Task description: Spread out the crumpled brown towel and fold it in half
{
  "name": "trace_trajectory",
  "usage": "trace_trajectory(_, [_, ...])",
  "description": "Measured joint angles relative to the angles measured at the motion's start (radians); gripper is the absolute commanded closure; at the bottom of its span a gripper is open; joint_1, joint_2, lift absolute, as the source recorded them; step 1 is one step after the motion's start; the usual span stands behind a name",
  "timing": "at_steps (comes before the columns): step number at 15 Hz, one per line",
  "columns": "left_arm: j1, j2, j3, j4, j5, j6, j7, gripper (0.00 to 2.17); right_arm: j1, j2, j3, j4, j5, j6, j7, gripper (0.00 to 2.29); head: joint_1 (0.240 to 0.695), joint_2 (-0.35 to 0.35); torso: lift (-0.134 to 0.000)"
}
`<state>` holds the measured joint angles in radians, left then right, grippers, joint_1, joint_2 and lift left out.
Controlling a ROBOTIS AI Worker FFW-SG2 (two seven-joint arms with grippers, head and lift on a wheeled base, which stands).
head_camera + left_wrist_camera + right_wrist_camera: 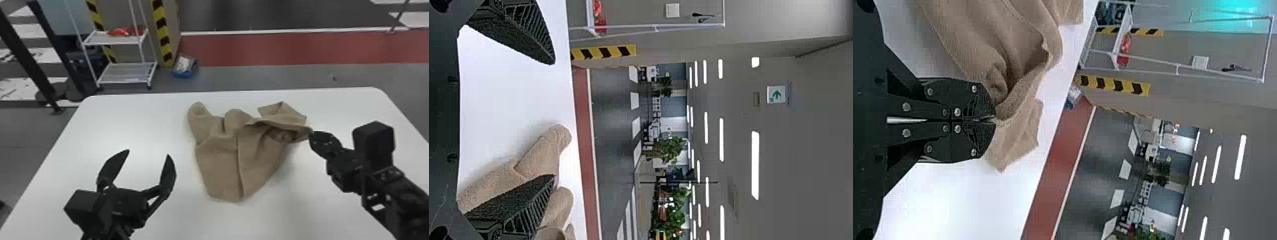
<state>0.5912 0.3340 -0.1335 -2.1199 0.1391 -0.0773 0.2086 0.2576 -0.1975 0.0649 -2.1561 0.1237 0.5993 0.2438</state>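
Precariously, the clenched right hand (993,120) pinched only an edge of the crumpled towel (218,159) on the surface (143,118), so tugging could slip it free, while the left hand (148,152) gaped empty nearby.

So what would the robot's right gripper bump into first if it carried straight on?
The brown towel, most likely: its edge is at the closed fingers of the right gripper, seemingly pinched in their tips. Depth is unclear.

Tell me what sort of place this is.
Likely an indoor workshop or robot test area: there's a white wheeled rack, a yellow-and-black striped edge and a green arrow sign up among strip lights.
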Motion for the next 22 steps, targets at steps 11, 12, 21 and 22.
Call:
trace_trajectory(11, [-0.004, -0.008, -0.005, 0.008, -0.01, 0.013, 0.0, 0.07, 0.03, -0.048, -0.404, 0.214, -0.211, -0.157, 0.029, 1.65, 0.695, -0.242, -0.125])
trace_trajectory(12, [-0.006, -0.008, -0.006, 0.008, -0.012, 0.019, 0.0, 0.07, 0.025, -0.047, -0.411, 0.261, -0.203, -0.178, 0.031, 1.65, 0.695, -0.254, -0.125])
trace_trajectory(21, [-0.018, -0.012, -0.026, 0.012, -0.026, 0.031, 0.0, 0.07, -0.015, -0.028, -0.433, 0.432, -0.16, -0.247, 0.028, 0.25, 0.695, -0.309, -0.125])
trace_trajectory(22, [-0.017, -0.012, -0.026, 0.012, -0.026, 0.031, 0.0, 0.07, -0.008, -0.019, -0.439, 0.419, -0.165, -0.269, 0.028, 0.08, 0.695, -0.308, -0.125])
